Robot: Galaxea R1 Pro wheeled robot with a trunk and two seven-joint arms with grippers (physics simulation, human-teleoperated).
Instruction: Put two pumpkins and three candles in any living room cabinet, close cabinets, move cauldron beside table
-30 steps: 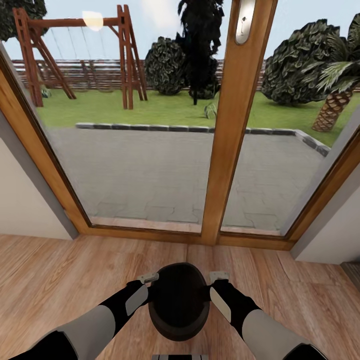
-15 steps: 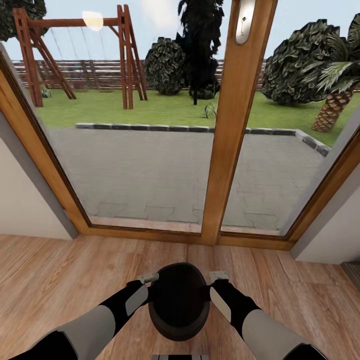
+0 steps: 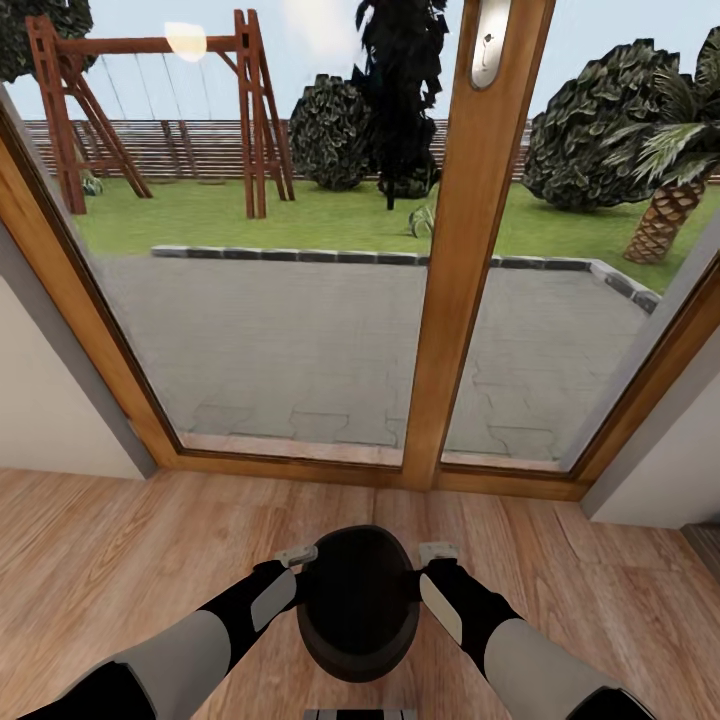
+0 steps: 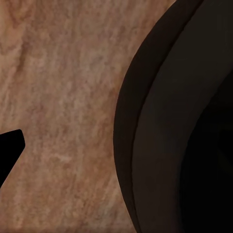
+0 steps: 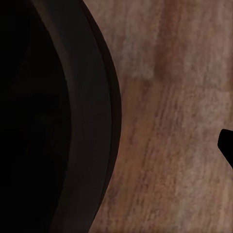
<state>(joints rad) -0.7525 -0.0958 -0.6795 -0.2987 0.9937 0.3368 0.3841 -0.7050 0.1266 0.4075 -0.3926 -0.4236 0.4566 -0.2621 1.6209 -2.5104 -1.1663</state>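
Observation:
The black cauldron (image 3: 358,600) sits low in front of me over the wooden floor, mouth up, between my two arms. My left gripper (image 3: 297,555) is against its left side and my right gripper (image 3: 438,551) against its right side. In the left wrist view the cauldron's dark wall (image 4: 184,121) is close by, and one black fingertip (image 4: 8,145) stands apart from it with floor showing between. The right wrist view mirrors this: cauldron wall (image 5: 48,121), then floor, then a fingertip (image 5: 227,143). Both grippers look open. The pumpkins, candles, cabinet and table are out of view.
A wood-framed glass door (image 3: 470,250) stands straight ahead, with a paved patio, lawn and swing set outside. Pale wall sections (image 3: 50,400) flank the door on both sides. The wooden plank floor (image 3: 130,540) runs up to the door sill.

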